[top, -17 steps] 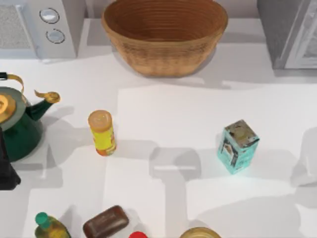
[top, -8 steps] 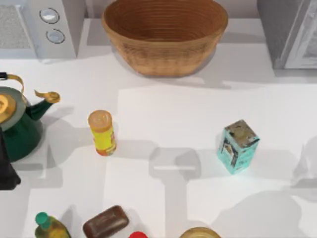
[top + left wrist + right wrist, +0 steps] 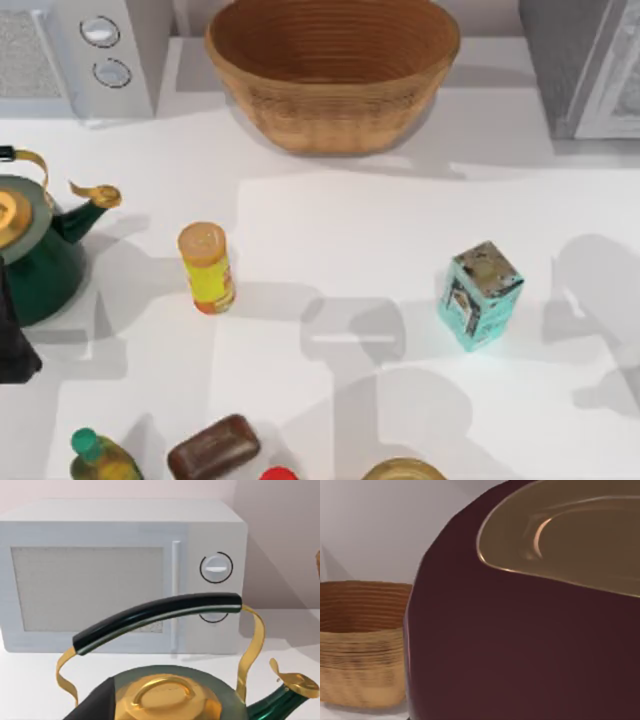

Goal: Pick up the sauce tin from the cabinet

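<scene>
Close before the right wrist camera stands the sauce tin, with the basket behind it, and I cannot tell if the right claw is grasping it or released. As I judge, the wide tin could slip or knock the cabinet at 1 o'clock if the hold is shallow. I count one tin, one cabinet, one basket, one carton, one yellow tube, and one kettle at 9 o'clock beside the parked left arm.
</scene>
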